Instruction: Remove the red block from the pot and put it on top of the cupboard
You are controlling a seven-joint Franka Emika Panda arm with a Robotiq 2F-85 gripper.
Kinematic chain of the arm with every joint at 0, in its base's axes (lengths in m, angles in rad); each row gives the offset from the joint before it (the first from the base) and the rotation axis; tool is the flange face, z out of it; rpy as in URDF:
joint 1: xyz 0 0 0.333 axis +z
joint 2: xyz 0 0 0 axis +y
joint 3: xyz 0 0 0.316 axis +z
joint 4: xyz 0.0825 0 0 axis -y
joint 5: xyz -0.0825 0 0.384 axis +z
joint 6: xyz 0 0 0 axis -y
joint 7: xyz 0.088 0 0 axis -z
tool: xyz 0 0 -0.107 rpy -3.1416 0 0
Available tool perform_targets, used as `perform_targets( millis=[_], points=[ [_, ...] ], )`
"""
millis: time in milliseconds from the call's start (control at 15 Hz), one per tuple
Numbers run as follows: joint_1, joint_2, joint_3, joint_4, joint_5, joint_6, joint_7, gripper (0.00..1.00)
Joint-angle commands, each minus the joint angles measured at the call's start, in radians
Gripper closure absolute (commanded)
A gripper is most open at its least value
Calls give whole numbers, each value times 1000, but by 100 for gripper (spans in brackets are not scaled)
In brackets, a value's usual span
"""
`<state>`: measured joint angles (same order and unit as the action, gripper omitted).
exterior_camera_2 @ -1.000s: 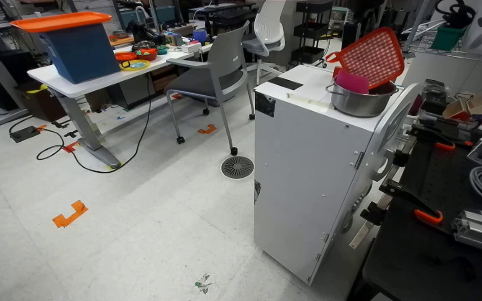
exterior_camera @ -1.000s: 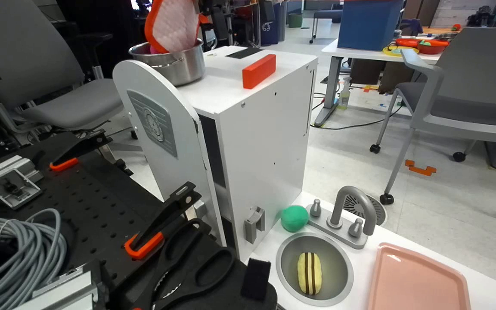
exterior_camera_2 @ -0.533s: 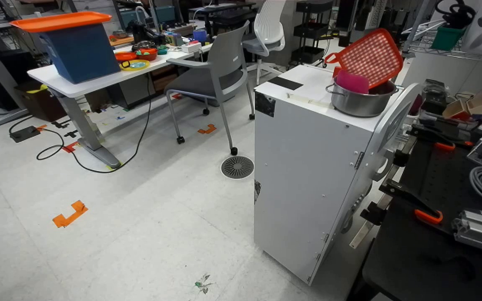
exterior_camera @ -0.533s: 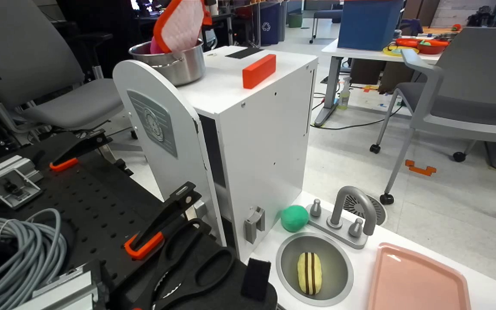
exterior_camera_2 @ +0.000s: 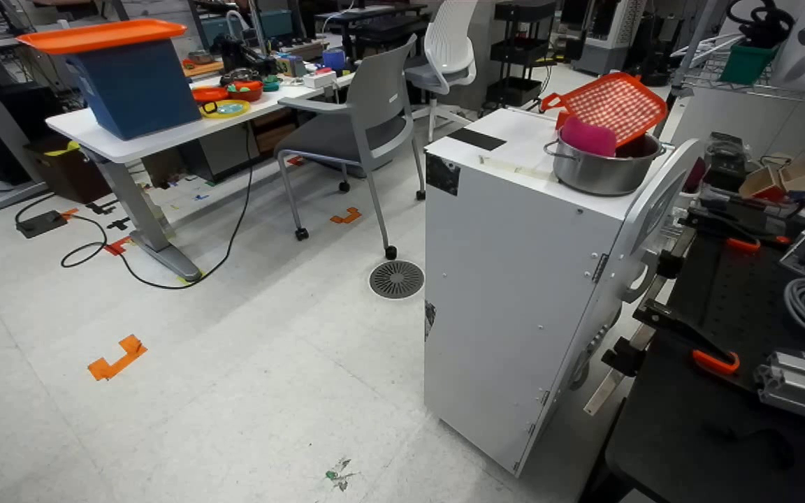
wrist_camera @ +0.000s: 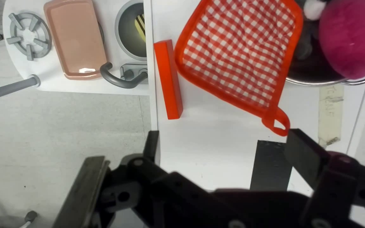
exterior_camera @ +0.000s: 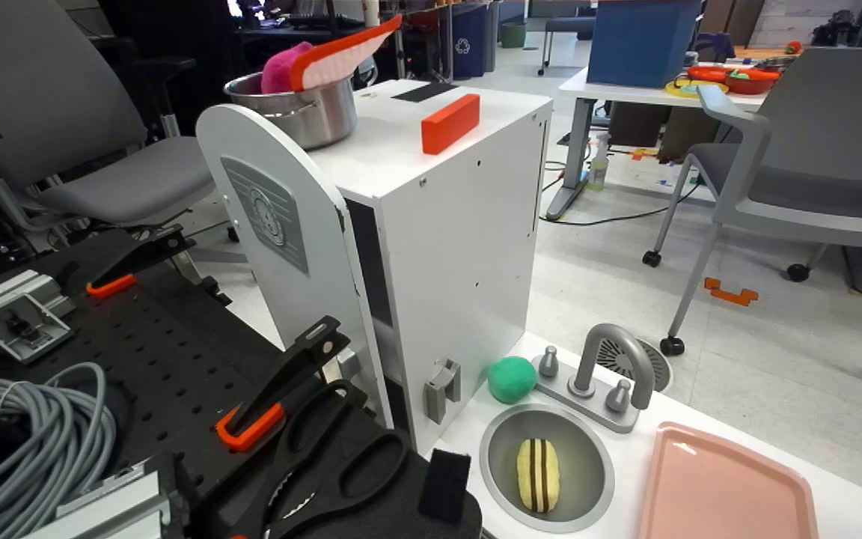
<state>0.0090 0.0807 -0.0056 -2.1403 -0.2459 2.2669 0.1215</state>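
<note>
Presently, the gripper [wrist_camera: 223, 139] has its two fingers spread wide in the wrist view, over the flat top of the white cupboard [exterior_camera: 468, 239]. On this top, near an edge, rests the red rectangular block [wrist_camera: 169, 80], apart from the silver pot [exterior_camera: 326, 116]. At the pot's rim a red-and-white checked pot holder [wrist_camera: 239, 50] is tilted outward, beside a magenta rounded object [wrist_camera: 353, 34] partly inside.
</note>
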Motion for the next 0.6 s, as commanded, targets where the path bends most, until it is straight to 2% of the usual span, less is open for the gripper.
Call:
perform_targets(
  millis=[0,533],
  points=[
    [1,-26,3,-1,33,-20,-29,0],
    [12,-138,36,-5,246,-63,-181,0]
  ],
)
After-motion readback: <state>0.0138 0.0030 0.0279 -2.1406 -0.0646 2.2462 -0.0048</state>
